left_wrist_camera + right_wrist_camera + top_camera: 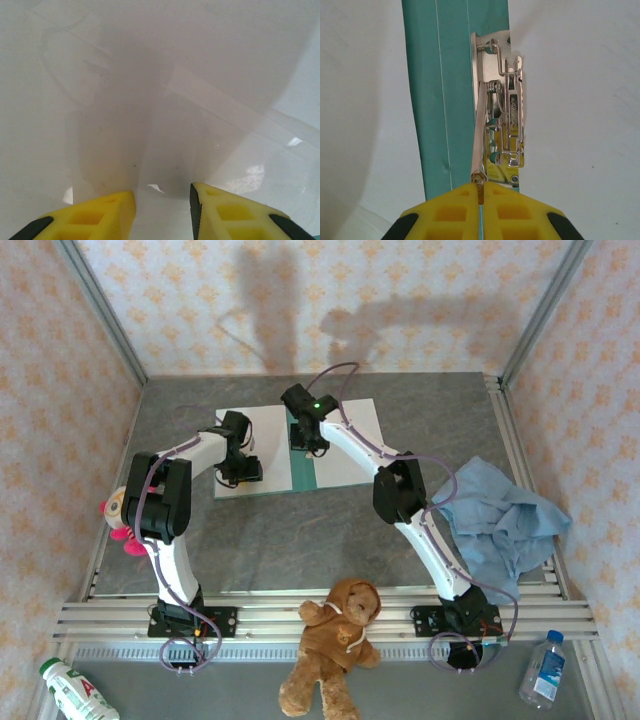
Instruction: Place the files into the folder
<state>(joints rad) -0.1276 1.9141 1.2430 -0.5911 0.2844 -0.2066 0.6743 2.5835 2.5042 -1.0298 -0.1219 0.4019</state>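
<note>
The teal folder (303, 472) lies open on the grey table, its spine (445, 100) showing as a teal strip. White files cover both halves: one sheet on the left (262, 430) and one on the right (355, 455). My right gripper (481, 192) is shut on the thin lever of the folder's metal clip (507, 125), which sits beside the spine. In the top view this right gripper (307, 440) hangs over the middle of the folder. My left gripper (162, 200) is open low over the left white sheet (150, 75), with nothing between its fingers; from above the left gripper (243, 472) is at that sheet's near edge.
A light blue cloth (500, 515) is bunched at the right of the table. A brown teddy bear (335, 645) sits on the front rail between the arm bases. A small plush toy (120, 515) lies at the left edge. Bottles lie at front left (75, 690) and front right (543, 670).
</note>
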